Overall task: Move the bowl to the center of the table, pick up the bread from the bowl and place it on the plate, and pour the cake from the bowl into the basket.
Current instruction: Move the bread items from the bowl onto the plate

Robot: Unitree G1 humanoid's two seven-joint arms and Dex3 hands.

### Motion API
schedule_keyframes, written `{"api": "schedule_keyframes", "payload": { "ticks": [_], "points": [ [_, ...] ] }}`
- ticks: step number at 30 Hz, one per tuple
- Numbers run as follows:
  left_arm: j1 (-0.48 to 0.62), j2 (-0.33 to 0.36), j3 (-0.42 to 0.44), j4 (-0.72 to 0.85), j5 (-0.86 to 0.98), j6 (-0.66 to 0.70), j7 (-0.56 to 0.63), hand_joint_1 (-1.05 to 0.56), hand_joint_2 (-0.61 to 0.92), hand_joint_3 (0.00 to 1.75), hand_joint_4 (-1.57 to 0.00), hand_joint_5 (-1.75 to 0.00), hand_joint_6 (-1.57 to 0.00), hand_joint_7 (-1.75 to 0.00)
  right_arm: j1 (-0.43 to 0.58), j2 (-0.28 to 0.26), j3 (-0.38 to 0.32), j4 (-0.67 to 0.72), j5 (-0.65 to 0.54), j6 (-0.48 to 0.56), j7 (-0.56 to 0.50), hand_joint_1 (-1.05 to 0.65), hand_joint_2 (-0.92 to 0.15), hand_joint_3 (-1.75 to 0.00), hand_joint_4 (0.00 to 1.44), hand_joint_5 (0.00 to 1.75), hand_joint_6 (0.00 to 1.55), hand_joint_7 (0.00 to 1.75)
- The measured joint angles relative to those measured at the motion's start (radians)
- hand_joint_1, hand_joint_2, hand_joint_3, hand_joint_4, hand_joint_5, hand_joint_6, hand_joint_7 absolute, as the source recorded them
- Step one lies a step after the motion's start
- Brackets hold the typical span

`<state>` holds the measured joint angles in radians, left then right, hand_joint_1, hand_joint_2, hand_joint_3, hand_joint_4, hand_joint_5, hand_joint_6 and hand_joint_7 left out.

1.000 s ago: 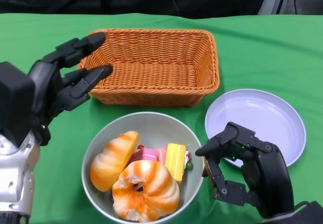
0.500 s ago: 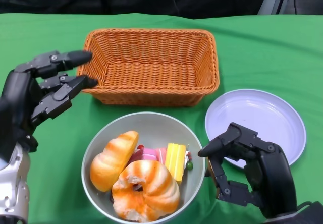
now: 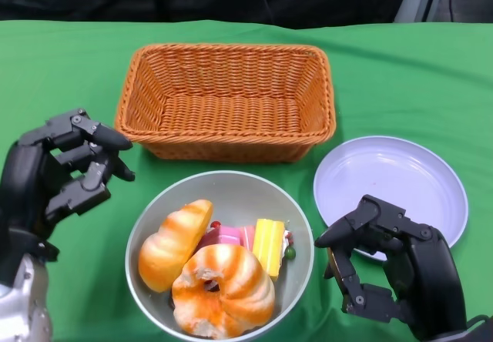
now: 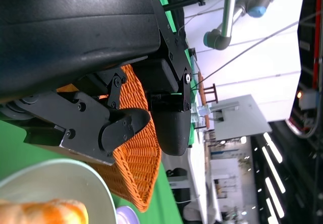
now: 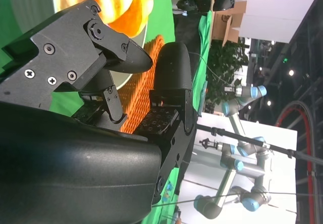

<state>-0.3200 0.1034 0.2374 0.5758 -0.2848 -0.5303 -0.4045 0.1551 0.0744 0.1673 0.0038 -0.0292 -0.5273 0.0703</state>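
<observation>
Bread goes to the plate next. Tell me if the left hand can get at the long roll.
Probably yes. The left hand is nearly closed beside the bowl, and the long roll lies on that side, uncovered on top.

Bright, even overhead light.
Sharp and glare-free from the head; blown-out white background, blurred near edges at both wrists.

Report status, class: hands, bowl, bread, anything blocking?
Left hand and right hand nearly closed, flanking the bowl, not touching. Bread and cake in bowl. Plate and basket empty; nothing blocking.
</observation>
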Motion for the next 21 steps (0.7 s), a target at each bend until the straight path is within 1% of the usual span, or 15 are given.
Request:
{"api": "schedule_keyframes", "payload": {
  "ticks": [3,7,12,17,21],
  "points": [
    [0.007,-0.010,0.003,0.000,-0.004,0.007,0.001,-0.04,0.58,1.02,-0.78,-1.55,-0.82,-1.29,0.006,-0.002,-0.002,0.000,0.012,0.000,0.008,-0.10,-0.49,-1.06,0.83,1.48,0.81,1.10],
    [0.011,-0.020,0.013,0.009,-0.004,0.020,0.029,-0.04,0.55,1.09,-0.78,-1.56,-0.81,-1.30,0.009,-0.007,-0.010,0.000,0.019,0.000,0.016,-0.10,-0.50,-1.04,0.84,1.48,0.81,1.09],
    [0.009,-0.032,0.021,0.053,0.007,-0.003,0.083,-0.06,0.53,1.11,-0.80,-1.55,-0.82,-1.29,0.014,-0.018,-0.028,-0.022,0.027,0.011,0.030,-0.10,-0.53,-1.01,0.82,1.49,0.80,1.09],
    [-0.024,-0.041,0.038,0.101,-0.003,-0.032,0.091,-0.07,0.51,1.13,-0.81,-1.57,-0.82,-1.30,0.014,-0.032,-0.041,-0.035,0.030,0.018,0.033,-0.11,-0.58,-0.95,0.81,1.49,0.80,1.07],
    [-0.053,-0.048,0.041,0.135,-0.002,-0.059,0.092,-0.08,0.48,1.18,-0.82,-1.58,-0.82,-1.32,0.014,-0.046,-0.059,-0.051,0.033,0.020,0.038,-0.12,-0.60,-0.89,0.82,1.46,0.81,1.04]
  ]
}}
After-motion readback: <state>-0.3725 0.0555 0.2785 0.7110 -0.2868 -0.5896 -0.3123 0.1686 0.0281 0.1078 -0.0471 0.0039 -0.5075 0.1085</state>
